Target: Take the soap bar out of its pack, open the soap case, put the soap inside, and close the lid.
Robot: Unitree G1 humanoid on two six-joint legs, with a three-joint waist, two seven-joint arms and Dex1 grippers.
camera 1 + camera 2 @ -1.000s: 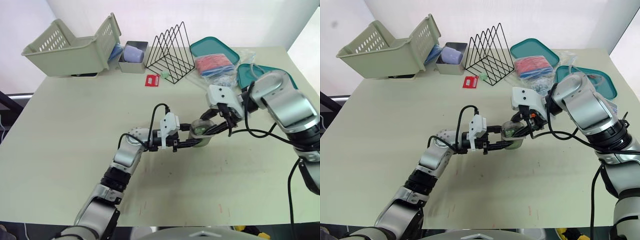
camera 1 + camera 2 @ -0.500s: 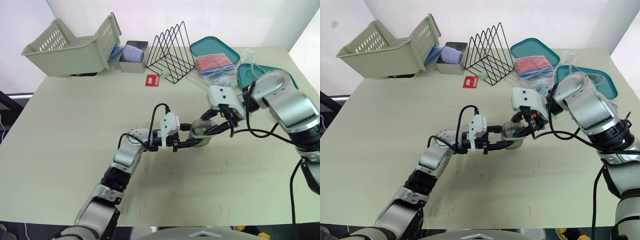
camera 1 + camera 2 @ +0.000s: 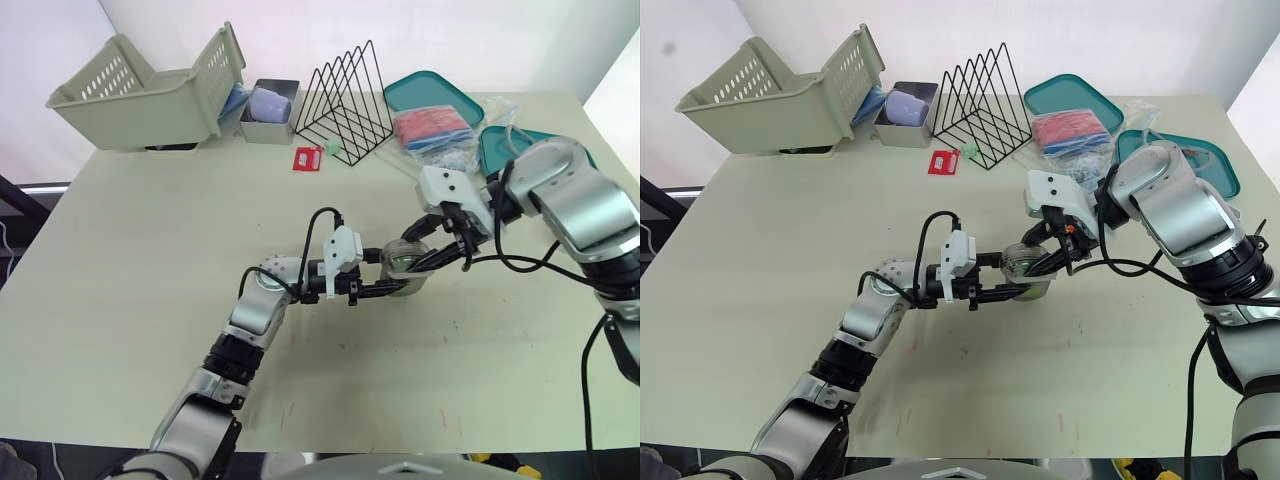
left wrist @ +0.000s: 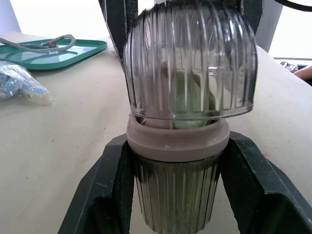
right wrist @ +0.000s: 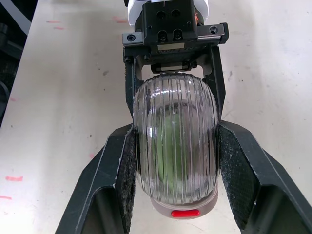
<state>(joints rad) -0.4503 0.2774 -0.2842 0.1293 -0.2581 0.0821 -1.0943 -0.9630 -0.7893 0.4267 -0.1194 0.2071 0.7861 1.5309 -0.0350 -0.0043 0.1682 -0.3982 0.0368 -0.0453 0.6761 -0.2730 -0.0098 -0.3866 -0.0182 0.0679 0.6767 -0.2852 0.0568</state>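
Clearly the step in hand is closing the lid, judging by the head views: the left gripper (image 3: 392,283) and the right gripper (image 3: 428,262) meet at the soap case (image 3: 405,263) from opposite sides, holding it just above the counter (image 3: 150,250).

From the left wrist, the left gripper is narrowed on the ribbed lower half of the case, one finger pressed against each flank. Directly above its fingers sits the beige rim (image 4: 178,139), and above that the clear ribbed lid (image 4: 190,63). The green soap (image 4: 187,100) shows through the lid, so it is already inside. The lid's edge lies at the rim, but I cannot tell whether it has seated all the way round.

From the right wrist, the right gripper clasps the lid between its fingers, pads (image 5: 127,170) against both sides. The left gripper faces it from beyond the case, and a small red catch (image 5: 185,213) shows on the rim nearest the right wrist.

To do this well, I would keep the left gripper's hold firm and motionless as the anchor, and have the right gripper press the lid squarely toward the rim rather than at a tilt. Uneven pressure could cock the lid or twist the slick case out of the lower grip. Neither gripper should let go until the edge meets the rim evenly.
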